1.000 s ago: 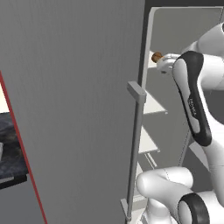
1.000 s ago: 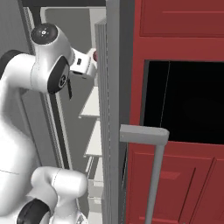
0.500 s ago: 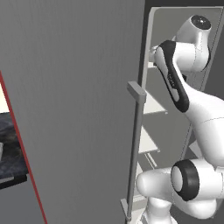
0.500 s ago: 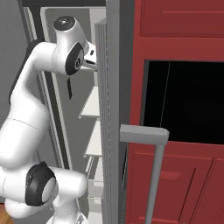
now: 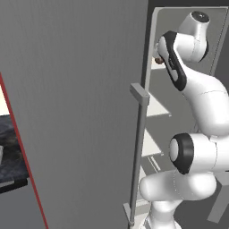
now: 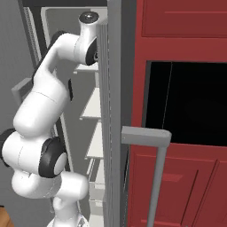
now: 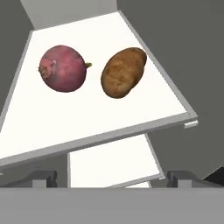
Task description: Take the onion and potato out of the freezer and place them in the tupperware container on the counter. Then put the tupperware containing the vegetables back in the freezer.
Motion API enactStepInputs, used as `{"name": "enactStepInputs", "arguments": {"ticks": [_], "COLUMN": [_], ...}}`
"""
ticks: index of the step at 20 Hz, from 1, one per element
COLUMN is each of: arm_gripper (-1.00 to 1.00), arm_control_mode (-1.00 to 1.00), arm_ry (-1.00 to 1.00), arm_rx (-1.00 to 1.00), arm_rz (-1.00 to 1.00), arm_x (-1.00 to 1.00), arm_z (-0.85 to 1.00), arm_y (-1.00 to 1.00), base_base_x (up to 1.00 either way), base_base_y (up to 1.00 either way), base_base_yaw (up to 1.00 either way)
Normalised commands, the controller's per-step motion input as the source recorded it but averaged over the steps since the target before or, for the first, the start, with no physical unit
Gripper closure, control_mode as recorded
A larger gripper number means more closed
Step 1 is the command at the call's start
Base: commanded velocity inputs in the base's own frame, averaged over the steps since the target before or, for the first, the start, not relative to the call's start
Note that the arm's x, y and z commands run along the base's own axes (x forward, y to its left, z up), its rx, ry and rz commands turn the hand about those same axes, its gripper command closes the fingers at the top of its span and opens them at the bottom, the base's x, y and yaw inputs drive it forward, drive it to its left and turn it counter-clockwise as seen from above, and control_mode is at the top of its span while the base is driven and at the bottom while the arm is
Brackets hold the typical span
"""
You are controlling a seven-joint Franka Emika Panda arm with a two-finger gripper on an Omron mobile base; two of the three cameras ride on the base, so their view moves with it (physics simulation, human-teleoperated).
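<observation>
Freezer (image 5: 80, 112) stands open, its grey door w/ vertical bar handle (image 5: 138, 152) taking up most of the left base view, and the arm reaches up into the compartment toward the top shelf. Hand view looks down on that white shelf (image 7: 87, 122): onion (image 7: 63, 68), reddish-purple and round, sits at approx 10 o'clock in the frame, potato (image 7: 124, 72), brown and oval, just beside it at approx 1 o'clock; the two lie close but apart, neither touched. Gripper (image 7: 111, 177) hovers short of the shelf's front edge w/ jaws spread wide, nothing between them; the two dark fingertips (image 7: 41, 177) show low in the frame at 7 and 5 o'clock, well apart from both veg. Lower shelf (image 7: 109, 166) shows beneath, at 6 o'clock. In the left base view a brown bit of the potato (image 5: 158, 60) peeks past the door edge at the arm's 9 o'clock, on the upper shelf. Right base view has the arm bent up at 10–11 o'clock w/ the wrist tucked behind the door edge, stacked pale shelves (image 6: 95, 104) below it, dark red cabinets (image 6: 181, 26) at 3 o'clock around a black opening. Black surface (image 5: 11, 147) shows as a sliver at 9 o'clock in the left base view, past the door's red edge.
</observation>
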Motion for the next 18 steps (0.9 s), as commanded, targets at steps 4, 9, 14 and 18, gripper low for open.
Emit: {"name": "enactStepInputs", "arguments": {"ticks": [4,9,14,18], "arm_gripper": [-1.00,-1.00,-1.00,-1.00], "arm_control_mode": [-1.00,-1.00,-1.00,-1.00], "arm_ry": [0.12,0.04,0.00,0.00], "arm_rx": [0.00,0.00,0.00,0.00], "arm_rz": [0.06,0.00,0.00,0.00], "arm_x": [0.62,0.50,0.41,0.34], "arm_z": [-0.02,-0.13,-0.13,-0.21], "arm_y": [-0.25,-0.04,0.00,0.00], "base_base_x": [0.00,0.00,0.00,0.00], "base_base_y": [0.00,0.00,0.00,0.00], "base_base_yaw": [0.00,0.00,0.00,0.00]}}
